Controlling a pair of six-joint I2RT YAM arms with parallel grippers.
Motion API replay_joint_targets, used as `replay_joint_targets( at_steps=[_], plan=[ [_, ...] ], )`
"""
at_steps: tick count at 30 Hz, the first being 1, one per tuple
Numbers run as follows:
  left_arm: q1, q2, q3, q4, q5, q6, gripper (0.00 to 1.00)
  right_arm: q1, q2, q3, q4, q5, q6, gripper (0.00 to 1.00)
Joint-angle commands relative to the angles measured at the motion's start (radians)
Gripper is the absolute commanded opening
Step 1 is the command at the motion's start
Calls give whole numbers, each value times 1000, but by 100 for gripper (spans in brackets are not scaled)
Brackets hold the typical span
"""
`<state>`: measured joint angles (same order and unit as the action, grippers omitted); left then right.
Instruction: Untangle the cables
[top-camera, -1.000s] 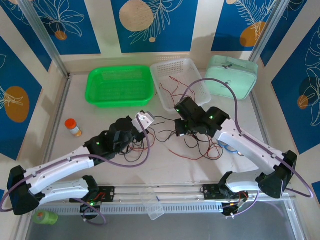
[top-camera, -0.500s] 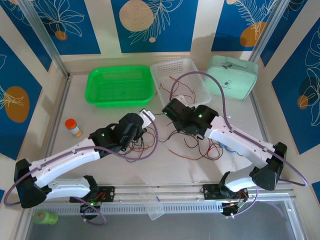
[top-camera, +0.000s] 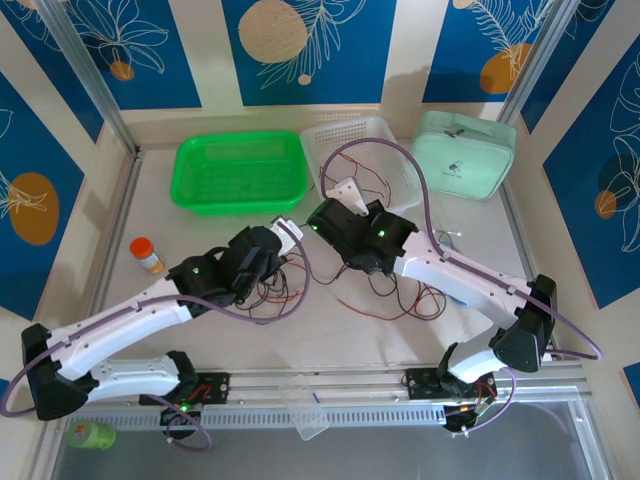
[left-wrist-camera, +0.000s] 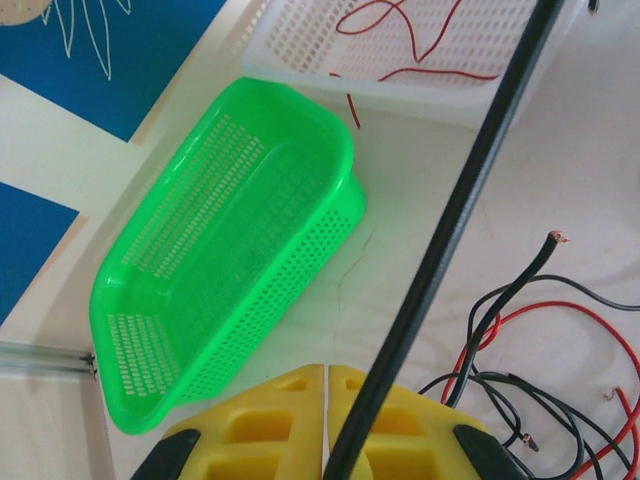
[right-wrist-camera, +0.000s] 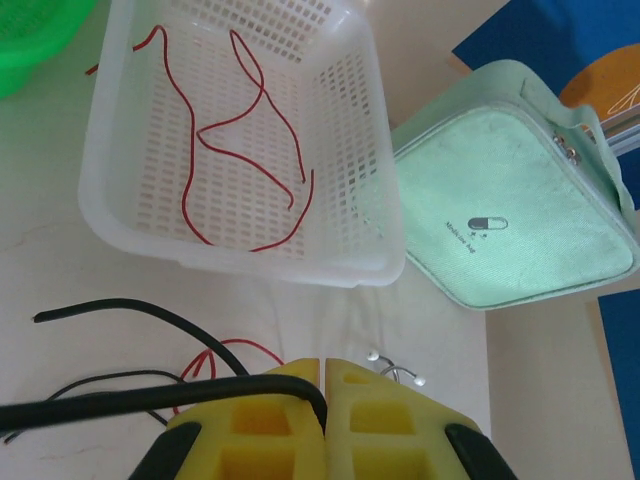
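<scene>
Setting: a pale table (top-camera: 330, 340) walled by blue panels (top-camera: 300, 50) printed with leaves.
Top view, back row: a green basket (top-camera: 240, 172) sits just beside a white basket (top-camera: 392, 165). A mint zip case (top-camera: 463, 152) is near the white basket's right side.
Top view, left edge: a small orange bottle (top-camera: 147, 254) stands alone.
Top view, arms: the left gripper (top-camera: 285, 230) and right gripper (top-camera: 318, 222) are close, but with their tips well apart, in front of the white basket.
Top view, cables (top-camera: 405, 298): thin red and black strands lie in a loose tangle on the table under and beside both arms.
In the way: the right arm's lilac hose (top-camera: 375, 143) arcs over the white basket, and the arms hide the middle of the tangle.
Left wrist view: the left fingers (left-wrist-camera: 260, 430), yellow, are pressed together. A black strand slants across one finger, and I cannot tell whether it is pinched. More strands lie to the right, and the green basket is beyond.
Right wrist view: the right fingers (right-wrist-camera: 255, 425) are closed on a black strand that runs off to the left. Red strands lie inside the white basket.
</scene>
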<state>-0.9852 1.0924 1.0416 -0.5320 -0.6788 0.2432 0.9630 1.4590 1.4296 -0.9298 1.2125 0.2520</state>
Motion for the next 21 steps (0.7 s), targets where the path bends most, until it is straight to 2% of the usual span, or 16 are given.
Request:
replay_joint_targets(
  at_steps=[1,3,6,7,8,9,11,15,21],
  plan=[
    [15,-55,10,-160,-105,-24,0,-56,-35,-14,-92,217,-8,0],
    [16,-53,16,-154,-109,-21,0,-53,-53,-15,-89,137,8,2],
    [17,-32,49,-135,-133,-9,0,-43,-109,-42,-18,-62,-16,40],
    [19,-21,68,-129,-149,-1,0,-40,-139,-58,10,-129,-17,56],
    [24,-4,94,-124,-171,2,0,-41,-166,-69,30,-195,-6,67],
    [30,10,120,-123,-185,7,0,-47,-194,-80,43,-257,9,73],
    [52,48,181,-126,-193,27,0,-58,-244,-93,54,-344,41,80],
    [123,120,295,-115,-151,76,0,-91,-341,-122,49,-475,104,85],
    [290,269,441,-29,-68,204,0,-159,-495,-216,83,-774,165,96]
  ],
)
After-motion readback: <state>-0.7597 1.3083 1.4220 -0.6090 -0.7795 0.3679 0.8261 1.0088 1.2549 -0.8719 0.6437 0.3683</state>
